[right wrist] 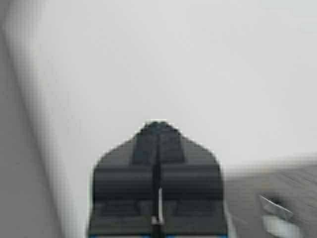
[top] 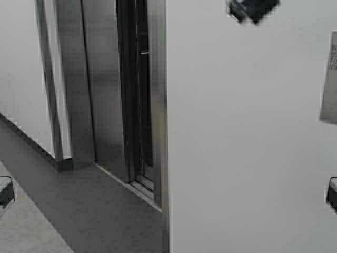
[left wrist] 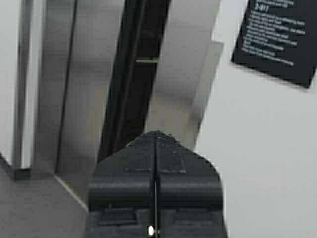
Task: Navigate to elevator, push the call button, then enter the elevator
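The elevator [top: 105, 95] stood at left-centre of the high view, seen at a slant rather than head-on. Its long axis ran vertical: brushed steel frame and door panels ran top to bottom, leaning slightly in the picture. A dark narrow gap [top: 138, 89] ran the same upright way between the steel panel and the white wall's corner; the sill track [top: 138, 185] lay at its foot, angling down toward the right. The opening faced out toward the grey floor [top: 79, 211] at lower left.

A white wall [top: 242, 137] filled the right half of the high view, very near the robot. The right gripper's tip showed at its top edge, and a pale paper notice [top: 329, 79] at the right edge. The call button could not be made out in any view.

The left gripper [left wrist: 155, 148] had its jaws pressed together, nothing between them, tip aimed at the dark door gap [left wrist: 133, 79] with steel panels [left wrist: 64, 84] on either side. A black sign with white text [left wrist: 277, 37] hung on the wall nearby.

The right gripper [right wrist: 157, 136] also had jaws together and empty, tip facing plain white wall [right wrist: 188, 64], with patterned floor [right wrist: 277, 188] to one side.
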`<state>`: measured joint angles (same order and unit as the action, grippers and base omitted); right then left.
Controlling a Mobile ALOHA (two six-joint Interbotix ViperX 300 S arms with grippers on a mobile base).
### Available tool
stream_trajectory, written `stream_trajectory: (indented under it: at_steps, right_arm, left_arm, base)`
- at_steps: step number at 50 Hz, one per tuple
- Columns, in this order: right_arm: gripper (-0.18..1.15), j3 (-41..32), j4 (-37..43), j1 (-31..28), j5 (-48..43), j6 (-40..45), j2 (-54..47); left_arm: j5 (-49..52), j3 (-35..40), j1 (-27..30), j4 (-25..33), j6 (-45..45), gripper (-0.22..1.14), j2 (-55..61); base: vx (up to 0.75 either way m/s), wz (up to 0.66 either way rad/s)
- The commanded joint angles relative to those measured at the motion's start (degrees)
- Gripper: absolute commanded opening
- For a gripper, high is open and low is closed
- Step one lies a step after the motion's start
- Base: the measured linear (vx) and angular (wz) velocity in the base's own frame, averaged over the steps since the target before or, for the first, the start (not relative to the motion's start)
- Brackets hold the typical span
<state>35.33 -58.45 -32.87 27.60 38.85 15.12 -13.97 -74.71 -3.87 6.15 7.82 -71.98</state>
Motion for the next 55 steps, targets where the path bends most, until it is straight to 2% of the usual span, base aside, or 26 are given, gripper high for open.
stream_trajectory:
  at_steps: [1,6,17,37,55]
  right_arm:
    - [0.06,-1.14,12.3,-2.11,-8.7,0.0,5.54]
    - [0.06,-0.79,17.49,-2.11,-15.56,-0.35,7.38]
    - [0.06,0.62,18.63,-2.11,-23.73,-0.62,8.53]
    - [0.06,7.56,18.11,-2.11,-27.51,-6.77,8.53]
    - [0.06,6.94,18.11,-1.76,-31.29,-8.79,7.03]
  left_arm:
    - [-0.26,0.44,-0.09,0.18,0.0,0.02,0.44]
    - [-0.26,0.26,-0.09,0.18,0.0,0.02,0.44]
    - [0.0,0.18,-0.09,0.18,-0.26,0.02,0.53]
    - [0.0,-0.09,-0.09,0.18,-2.29,0.02,0.79]
    - [0.0,-0.09,-0.09,0.18,-3.16,0.02,1.93]
  base:
    - [0.0,0.08]
    - [0.0,0.1]
    - [0.02,0.14]
    - [0.07,0.41]
    - [0.12,0.6]
